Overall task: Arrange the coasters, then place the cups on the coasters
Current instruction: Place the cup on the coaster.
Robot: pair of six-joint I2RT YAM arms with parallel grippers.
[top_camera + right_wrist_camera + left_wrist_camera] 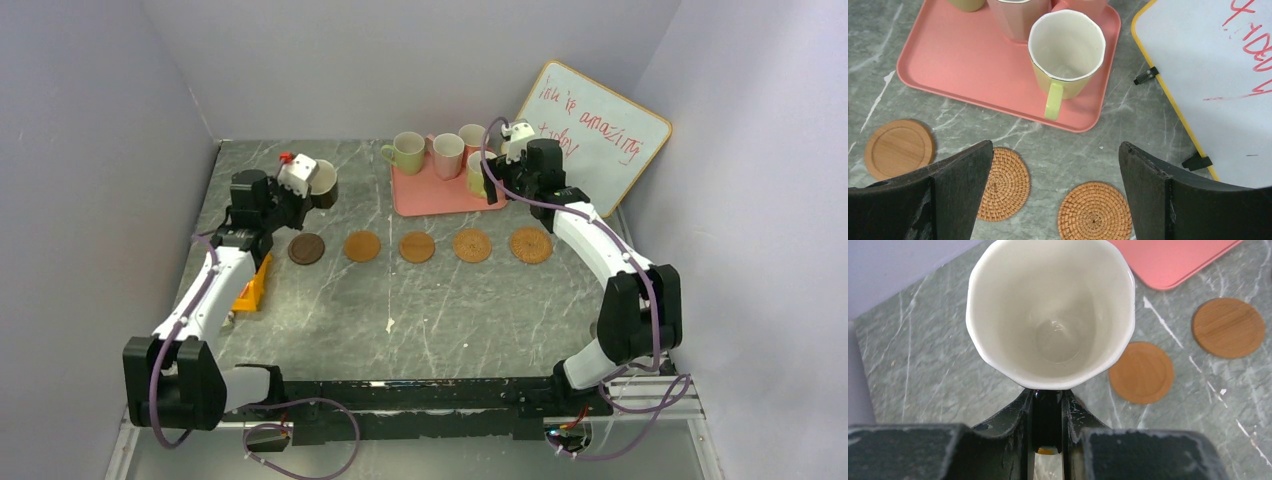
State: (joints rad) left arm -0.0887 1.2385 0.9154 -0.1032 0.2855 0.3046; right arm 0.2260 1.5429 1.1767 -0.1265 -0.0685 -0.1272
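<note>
Left jaws: pinching handle of dark brown glazed faceted mug (1050, 315)
Right jaws: wide apart, near pale green ceramic mug (1066, 52)

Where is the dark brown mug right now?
The dark brown mug is at the left of the top view, its handle clamped in the left gripper, just beyond the dark brown coaster.

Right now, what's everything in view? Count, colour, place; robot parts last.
Tray: one, pink; far centre.
Tray cups: four, two green, two pink; on tray.
Dark cup: one, brown, pale inside; held, far left.
Coasters: five, one dark brown, four orange-tan; one row nearer than tray.
Whiteboard: one, white, red writing; leaning far right.
Yellow object: one; near-left of coasters, unidentifiable.
Left gripper: one, black; shut on dark cup's handle.
Right gripper: one, black; open, at tray's right end.
</note>
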